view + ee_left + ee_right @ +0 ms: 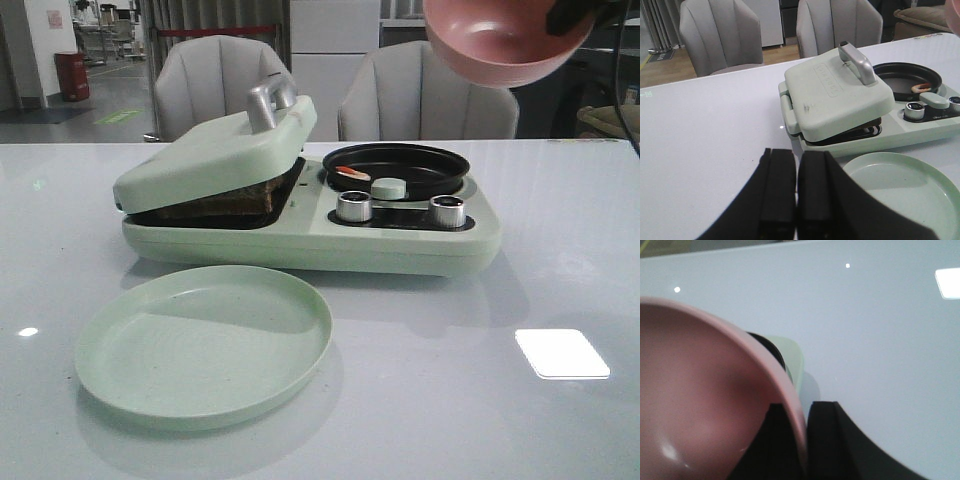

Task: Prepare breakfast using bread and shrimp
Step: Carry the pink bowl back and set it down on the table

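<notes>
The bread lies inside the pale green breakfast maker; only its dark crust edge shows under the lid, which rests slanted on it. The shrimp lies in the round black pan on the maker's right half, and it also shows as the shrimp in the left wrist view. My right gripper is shut on the rim of a pink bowl, held high above the maker's right end as the bowl. My left gripper is shut and empty, over the table near the plate.
An empty pale green plate sits in front of the maker. Two silver knobs and a green knob are on the maker's front right. Its lid carries a metal handle. Two grey chairs stand behind the table.
</notes>
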`<state>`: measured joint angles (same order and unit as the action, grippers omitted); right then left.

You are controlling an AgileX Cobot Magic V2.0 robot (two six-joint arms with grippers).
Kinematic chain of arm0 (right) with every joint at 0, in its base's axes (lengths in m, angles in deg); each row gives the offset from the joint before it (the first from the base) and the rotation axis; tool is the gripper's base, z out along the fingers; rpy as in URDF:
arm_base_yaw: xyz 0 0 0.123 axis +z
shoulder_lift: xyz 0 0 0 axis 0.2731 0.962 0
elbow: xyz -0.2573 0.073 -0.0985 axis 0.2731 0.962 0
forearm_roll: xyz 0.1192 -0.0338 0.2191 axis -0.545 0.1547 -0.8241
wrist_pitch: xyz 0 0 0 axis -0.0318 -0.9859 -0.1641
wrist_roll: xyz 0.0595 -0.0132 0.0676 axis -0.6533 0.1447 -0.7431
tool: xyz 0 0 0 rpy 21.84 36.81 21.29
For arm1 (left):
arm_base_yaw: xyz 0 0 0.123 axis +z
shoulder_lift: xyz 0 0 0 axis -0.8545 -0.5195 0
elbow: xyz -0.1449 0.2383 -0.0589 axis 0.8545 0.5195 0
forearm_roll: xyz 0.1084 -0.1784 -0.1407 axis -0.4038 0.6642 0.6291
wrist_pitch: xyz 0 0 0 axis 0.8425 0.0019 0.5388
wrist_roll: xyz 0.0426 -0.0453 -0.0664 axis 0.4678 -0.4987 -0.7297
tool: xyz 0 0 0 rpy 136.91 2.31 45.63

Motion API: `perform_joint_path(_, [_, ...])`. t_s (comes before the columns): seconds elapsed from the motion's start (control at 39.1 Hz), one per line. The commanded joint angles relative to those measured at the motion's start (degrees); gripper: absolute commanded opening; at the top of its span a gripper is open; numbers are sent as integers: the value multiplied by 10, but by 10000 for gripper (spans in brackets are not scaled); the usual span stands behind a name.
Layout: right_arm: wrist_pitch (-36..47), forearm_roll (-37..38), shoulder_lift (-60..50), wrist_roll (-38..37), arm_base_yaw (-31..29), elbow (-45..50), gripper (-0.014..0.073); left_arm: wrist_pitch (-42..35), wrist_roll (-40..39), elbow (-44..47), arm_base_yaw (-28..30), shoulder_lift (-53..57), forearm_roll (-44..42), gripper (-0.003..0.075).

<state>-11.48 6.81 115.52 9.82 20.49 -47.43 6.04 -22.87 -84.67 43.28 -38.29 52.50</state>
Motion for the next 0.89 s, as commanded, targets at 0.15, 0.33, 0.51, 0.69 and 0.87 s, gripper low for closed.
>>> perform_joint_path(0.15, [-106,7,-23,18,-55,-20,142,-48,-7,-16,0,-4,7,114])
perform_joint_path(0.33, [-166,-14,11,67,-89,-20,142,-48,-7,-16,0,-4,7,114])
perform_joint_path(0.51, [-212,-62,69,129,-115,-20,142,-48,-7,-16,0,-4,7,114])
perform_joint_path(0.69, [-219,-61,118,132,-130,-20,142,-48,-7,-16,0,-4,7,114])
perform_joint_path(0.87, [-205,-61,142,142,-130,-20,142,-48,-7,-16,0,-4,7,114])
